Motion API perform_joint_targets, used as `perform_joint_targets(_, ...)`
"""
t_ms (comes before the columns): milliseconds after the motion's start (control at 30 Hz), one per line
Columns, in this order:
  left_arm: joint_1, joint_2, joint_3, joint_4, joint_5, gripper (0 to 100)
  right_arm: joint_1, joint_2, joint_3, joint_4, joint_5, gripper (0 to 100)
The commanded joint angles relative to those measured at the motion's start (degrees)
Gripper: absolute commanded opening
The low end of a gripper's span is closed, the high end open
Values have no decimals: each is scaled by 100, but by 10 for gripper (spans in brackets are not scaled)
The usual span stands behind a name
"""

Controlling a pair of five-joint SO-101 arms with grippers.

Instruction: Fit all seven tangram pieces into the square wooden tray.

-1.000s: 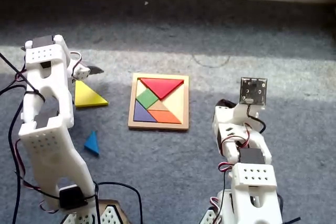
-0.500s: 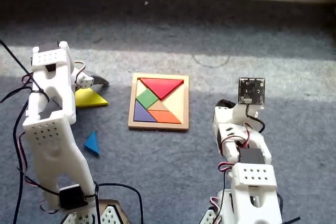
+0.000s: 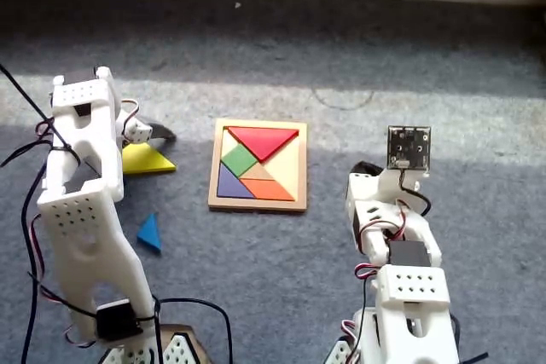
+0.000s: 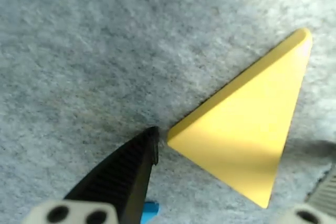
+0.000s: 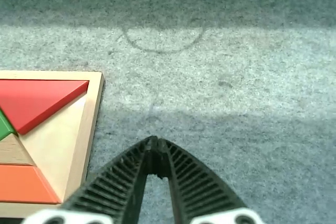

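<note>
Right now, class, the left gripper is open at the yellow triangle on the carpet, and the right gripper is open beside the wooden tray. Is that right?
Not quite. The right gripper is shut, not open: the right wrist view shows its two fingers closed together beside the wooden tray. The rest stands: the left gripper is open at the yellow triangle on the carpet.

Pale wooden tray (image 3: 256, 205), yellow triangle (image 4: 247, 124), blue triangle (image 3: 149, 234), grey carpet (image 3: 384, 74)
</note>
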Motion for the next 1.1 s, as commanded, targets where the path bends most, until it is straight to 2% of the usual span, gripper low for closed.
perform_joint_targets(0, -31, -4, -145, 18, -44, 334, 57, -127, -57, -127, 62, 10)
perform_joint_targets(133, -31, -4, -163, -9, -53, 184, 57, -127, -57, -127, 62, 10)
perform_joint_targets(233, -31, -4, -171, -26, -53, 126, 57, -127, -57, -127, 62, 10)
perform_joint_targets(500, 75, -48, -382, 141, -62, 120, 57, -127, -57, -127, 62, 10)
perform_joint_targets(667, 207, -48, -1059, 879, -70, 120, 57, -127, -57, -127, 62, 10)
perform_joint_targets(1067, 233, -4, -3134, 862, -167, 123, 57, -127, -48, -127, 62, 10)
